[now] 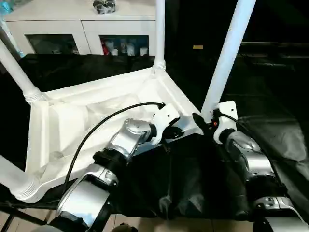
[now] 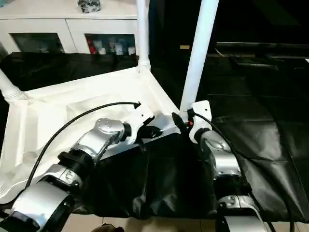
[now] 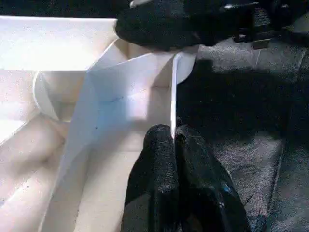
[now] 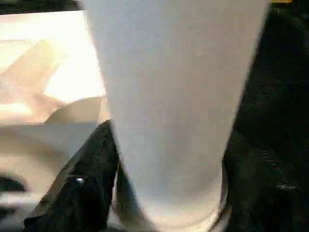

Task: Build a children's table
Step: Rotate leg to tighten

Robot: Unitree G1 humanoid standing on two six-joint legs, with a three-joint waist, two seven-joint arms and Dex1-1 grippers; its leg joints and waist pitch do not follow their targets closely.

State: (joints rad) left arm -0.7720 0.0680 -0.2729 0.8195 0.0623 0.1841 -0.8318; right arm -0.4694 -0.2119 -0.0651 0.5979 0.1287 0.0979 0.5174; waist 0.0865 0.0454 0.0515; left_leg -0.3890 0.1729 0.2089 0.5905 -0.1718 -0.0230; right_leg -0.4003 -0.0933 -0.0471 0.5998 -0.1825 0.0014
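I see the table top [image 1: 96, 111] lying upside down on the black cloth [image 1: 193, 179], underside up, filling the head view from 9 o'clock to centre. Three legs stand in corner sockets: one at 12 o'clock [image 1: 160, 29], one at 10 o'clock [image 1: 17, 72], one at 8 o'clock [image 1: 12, 179]. The fourth leg [image 1: 227, 53] rises from the near-right corner, just right of centre, leaning toward 1 o'clock.

My left gripper [image 3: 173, 140] has its fingers pressed together on the thin raised rim [image 3: 173, 96] of the top, near that same corner. My right gripper [image 1: 205, 123] sits at the foot of the fourth leg, fingers spread either side of it; one finger [image 4: 82, 183] shows just beside the leg's base [image 4: 169, 121]. I can't tell if they're actually pressing on it.

White cabinet [image 1: 72, 24] with glass doors stands behind, at 11 o'clock.
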